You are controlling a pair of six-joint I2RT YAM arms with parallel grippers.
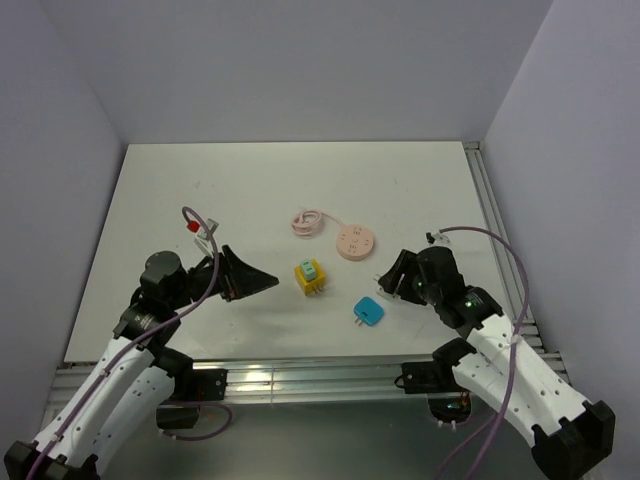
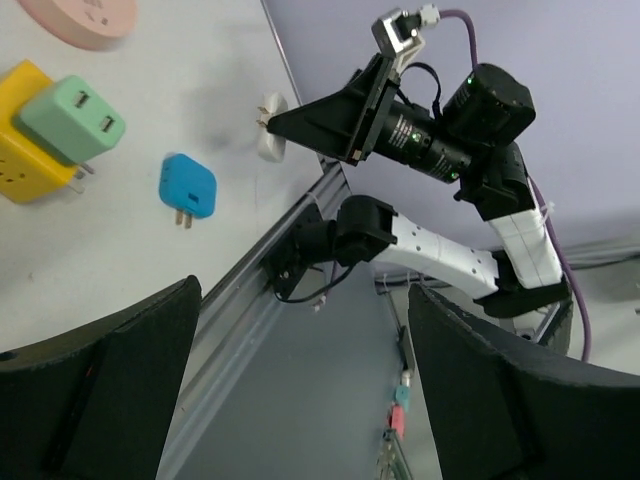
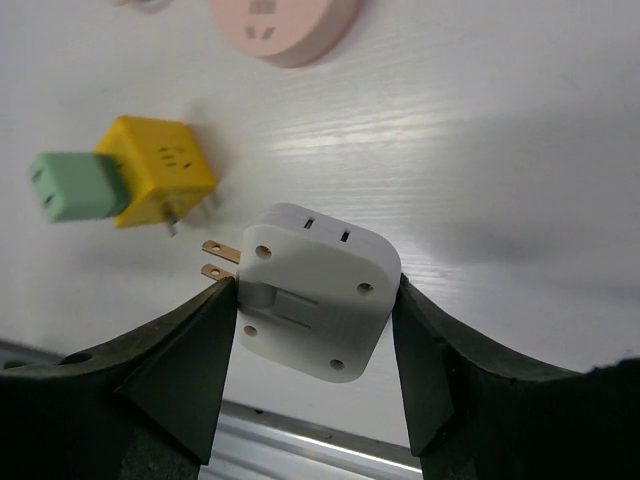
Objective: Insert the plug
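Note:
My right gripper (image 1: 385, 278) is shut on a white plug adapter (image 3: 315, 290), held well above the table; its two brass prongs (image 3: 215, 258) point left towards the yellow cube adapter (image 3: 160, 170). That yellow adapter (image 1: 311, 277) has a green plug (image 1: 312, 268) seated in it. A blue plug (image 1: 369, 311) lies near the front edge. A round pink socket (image 1: 356, 242) with a coiled pink cable (image 1: 309, 222) lies behind. My left gripper (image 1: 262, 283) is open and empty, held left of the yellow adapter and pointing right. The left wrist view shows the white plug (image 2: 272, 125) in the right gripper.
A metal rail (image 1: 300, 375) runs along the table's near edge, another along the right edge (image 1: 495, 230). The white walls stand at the back and sides. The left wrist view also shows the blue plug (image 2: 187, 187) and the green plug (image 2: 72, 118).

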